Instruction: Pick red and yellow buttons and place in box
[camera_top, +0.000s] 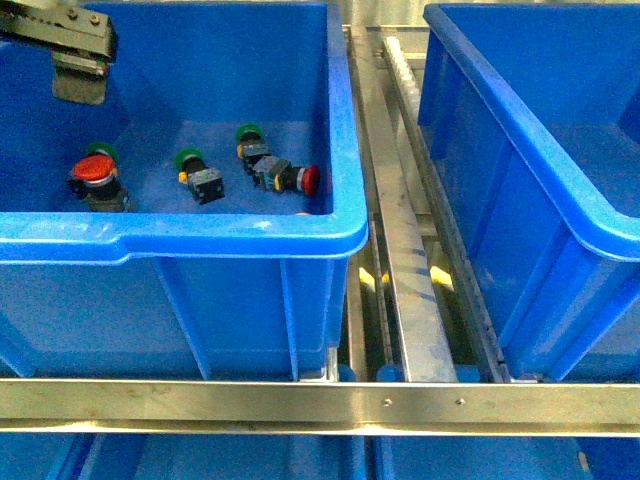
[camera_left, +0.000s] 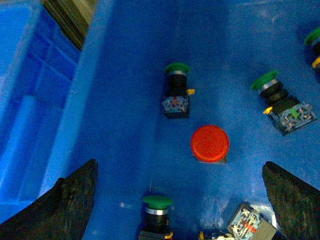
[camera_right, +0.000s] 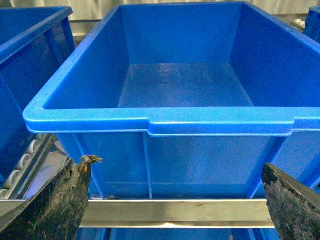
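Observation:
Two red buttons show in the left blue bin (camera_top: 200, 235). One stands at the left (camera_top: 95, 170), the other lies on its side at the right (camera_top: 305, 180). No yellow cap shows. My left gripper (camera_top: 78, 60) hangs open and empty above the bin's far left corner. In the left wrist view (camera_left: 180, 210) its fingers (camera_left: 65, 205) are spread wide, with the upright red button (camera_left: 210, 143) on the floor between and beyond them. My right gripper (camera_right: 172, 205) is open and empty in front of the empty right blue box (camera_right: 185, 120).
Green-capped switches lie among the red ones (camera_top: 195, 165), (camera_top: 250, 135), (camera_left: 176, 87), (camera_left: 280, 97), (camera_left: 157, 215). A grey switch body (camera_left: 250, 225) lies near one finger. A metal roller track (camera_top: 400, 230) runs between the bins and a steel rail (camera_top: 320, 400) crosses the front.

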